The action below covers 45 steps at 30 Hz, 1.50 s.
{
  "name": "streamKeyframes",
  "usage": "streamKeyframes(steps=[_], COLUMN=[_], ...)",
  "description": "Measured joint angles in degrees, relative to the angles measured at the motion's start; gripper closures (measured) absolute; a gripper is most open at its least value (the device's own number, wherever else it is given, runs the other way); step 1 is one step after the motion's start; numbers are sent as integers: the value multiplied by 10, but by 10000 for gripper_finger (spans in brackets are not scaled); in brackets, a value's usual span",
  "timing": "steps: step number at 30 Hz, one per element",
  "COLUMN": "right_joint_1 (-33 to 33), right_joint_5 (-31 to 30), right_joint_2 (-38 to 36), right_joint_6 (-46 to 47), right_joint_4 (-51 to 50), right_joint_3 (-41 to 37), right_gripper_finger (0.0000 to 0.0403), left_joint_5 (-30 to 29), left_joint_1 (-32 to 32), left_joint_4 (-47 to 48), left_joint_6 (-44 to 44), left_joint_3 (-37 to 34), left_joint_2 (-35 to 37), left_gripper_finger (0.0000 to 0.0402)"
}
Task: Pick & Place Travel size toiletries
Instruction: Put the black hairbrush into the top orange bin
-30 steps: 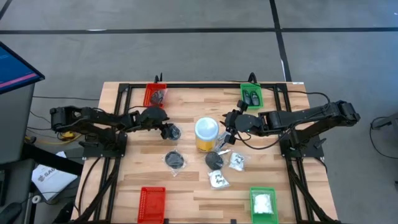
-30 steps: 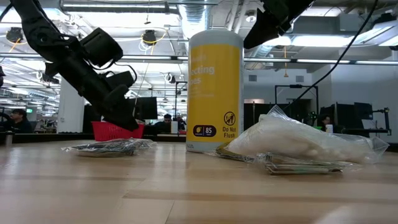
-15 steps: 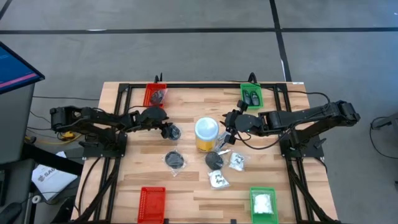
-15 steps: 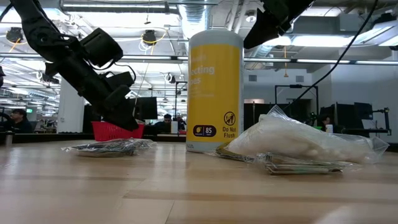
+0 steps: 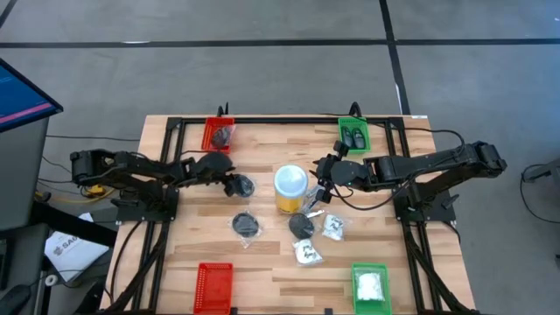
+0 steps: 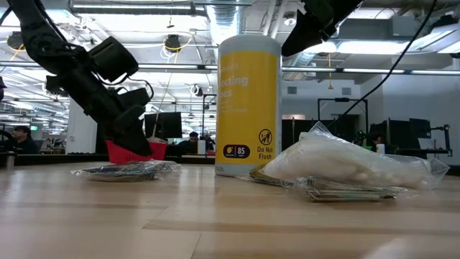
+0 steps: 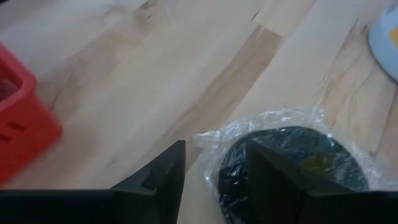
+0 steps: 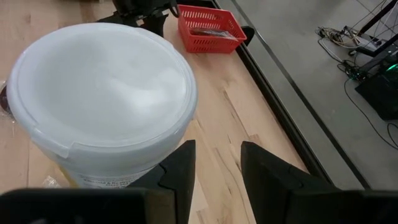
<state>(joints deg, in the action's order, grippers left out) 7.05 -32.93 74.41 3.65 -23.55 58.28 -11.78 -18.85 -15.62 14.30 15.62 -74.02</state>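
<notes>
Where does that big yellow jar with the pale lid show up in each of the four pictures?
High view: the yellow jar stands mid-table, seen lid-on.
Low view: the jar stands upright just right of centre, the tallest thing there.
Left wrist view: only a pale sliver of its base at the edge.
Right wrist view: its lid fills much of the upper left.
Shared landmark: the far red tray, also behind the jar in the right wrist view.

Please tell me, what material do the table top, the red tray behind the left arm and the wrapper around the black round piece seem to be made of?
Table top: looks like light wood with a matte finish; grain and plank seams show.
Red tray: probably moulded plastic; its walls are a regular grid of slots.
Wrapper around the black round piece: thin clear plastic film, crinkled and glossy.
</notes>
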Motion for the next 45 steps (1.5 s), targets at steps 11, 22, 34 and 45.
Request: streamKeyframes(steps=[11,22,34,45], right_joint_1=[0,0,0,0], right_joint_5=[0,0,0,0], right_joint_2=[0,0,0,0], right_joint_6=[3,4,4,4], right_joint_4=[0,2,1,0], right_joint_3=[0,0,0,0], right_gripper_finger=[284,284,284,284], left_joint_5=[-3,-3,14,47], left_joint_1=[0,0,0,0], left_joint_4=[-27,-76,-179,-181], left_joint_6=[8,14,13,25], left_joint_3=[-9,-14,-13,-13], left_joint_2=[0,-56,-138,-138], left_gripper_finger=[241,235,243,397])
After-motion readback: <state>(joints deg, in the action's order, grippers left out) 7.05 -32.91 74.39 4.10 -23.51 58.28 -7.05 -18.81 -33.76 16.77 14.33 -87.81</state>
